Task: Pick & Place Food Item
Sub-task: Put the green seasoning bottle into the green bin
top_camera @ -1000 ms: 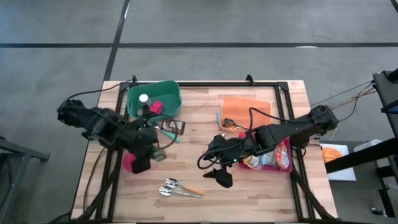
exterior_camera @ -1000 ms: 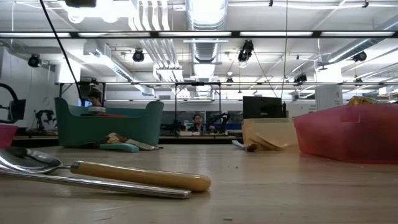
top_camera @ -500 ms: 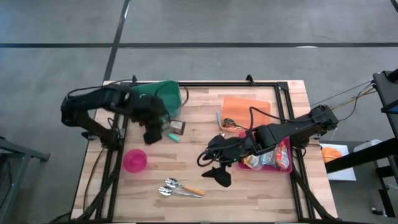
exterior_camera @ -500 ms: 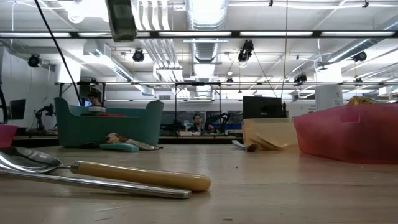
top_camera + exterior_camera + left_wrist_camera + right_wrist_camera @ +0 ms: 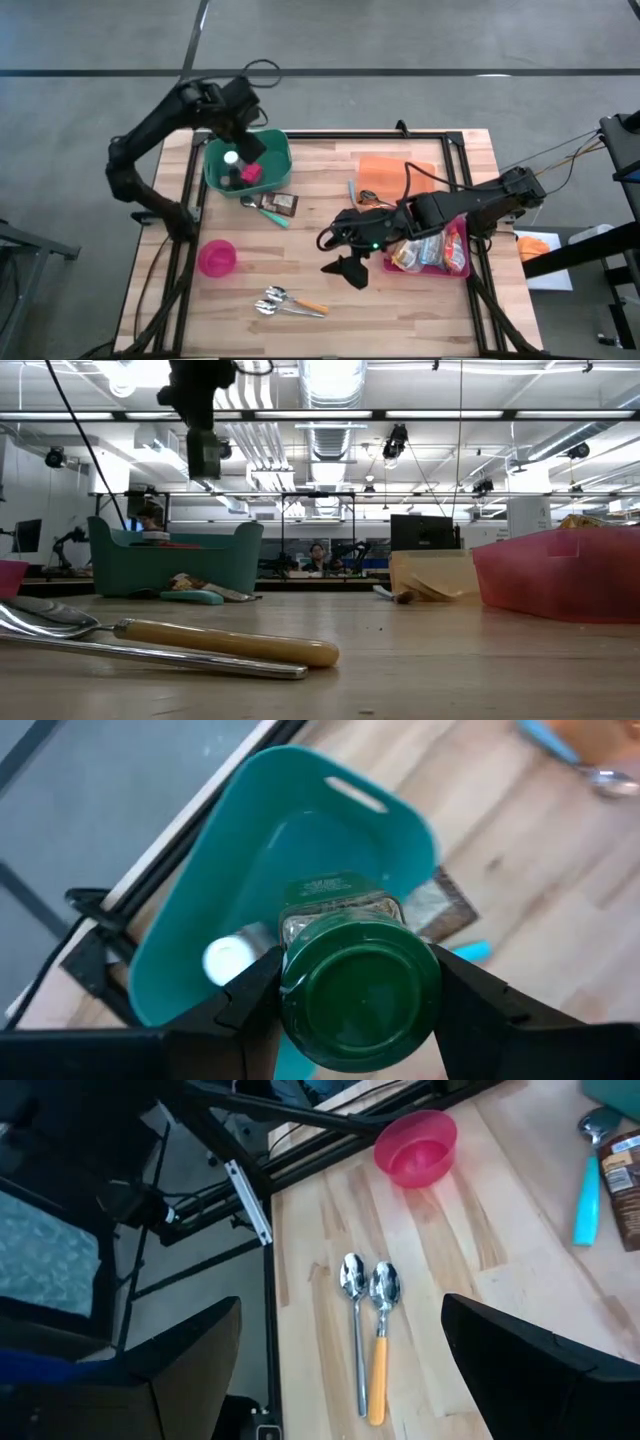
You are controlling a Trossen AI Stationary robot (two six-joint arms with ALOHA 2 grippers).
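A jar with a green lid (image 5: 358, 982) hangs in my left gripper (image 5: 360, 1020), which is shut on it above the teal bin (image 5: 247, 160) at the table's far left. The low view shows the jar (image 5: 203, 454) high above the bin (image 5: 170, 557). Inside the bin lie a white-capped item (image 5: 231, 158) and a pink item (image 5: 251, 172). My right gripper (image 5: 345, 268) stands open above the table's middle with nothing between its fingers, beside the red tray (image 5: 455, 268). My left gripper pinches the jar by the sides of its green lid (image 5: 290, 990) between its two fingers (image 5: 248, 1005). The fingers come from above, pointing steeply down. The jar hangs lid up and base down, lifted clear over the bin's opening.
A pink bowl (image 5: 217, 257) and two spoons (image 5: 285, 300) lie near the front left. A brown packet with a teal-handled utensil (image 5: 275, 207) lies in front of the bin. An orange cloth (image 5: 395, 172) lies at the far right; food packets fill the red tray.
My left gripper has swung from above the pink bowl toward the table's far edge and now hangs over the teal bin. It has rolled on the way and kept the jar lifted clear. My right arm has stayed where it was.
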